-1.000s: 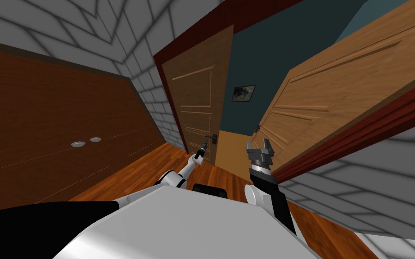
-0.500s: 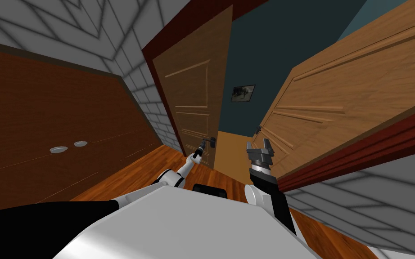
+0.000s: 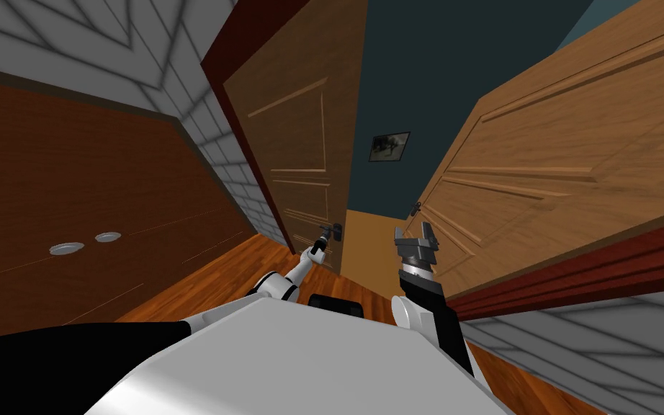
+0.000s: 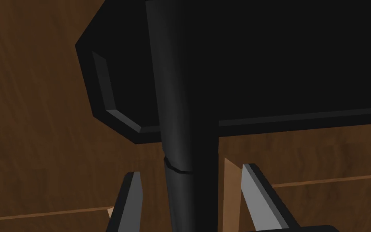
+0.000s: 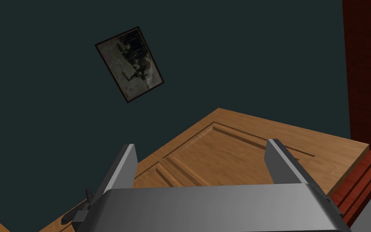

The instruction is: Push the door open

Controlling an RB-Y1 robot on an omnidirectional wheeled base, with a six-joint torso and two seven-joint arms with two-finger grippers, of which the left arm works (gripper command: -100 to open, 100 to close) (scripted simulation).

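Dark brown left door [image 3: 287, 144] stands ajar, free edge at the gap; its black handle [image 4: 180, 121] sits right between the left claw's [image 3: 321, 241] blades, lever running along them. Blades wide, straddling, not clamped. Door face is dead ahead of that claw, so the push should go straight forward near the free edge. Right claw [image 3: 415, 239] wide too, idle beside the lighter door [image 3: 539, 180]

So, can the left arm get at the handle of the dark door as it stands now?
Probably yes. The left tool is open, and the black handle already passes between its fingers, clear of both. Nothing stands in the way.
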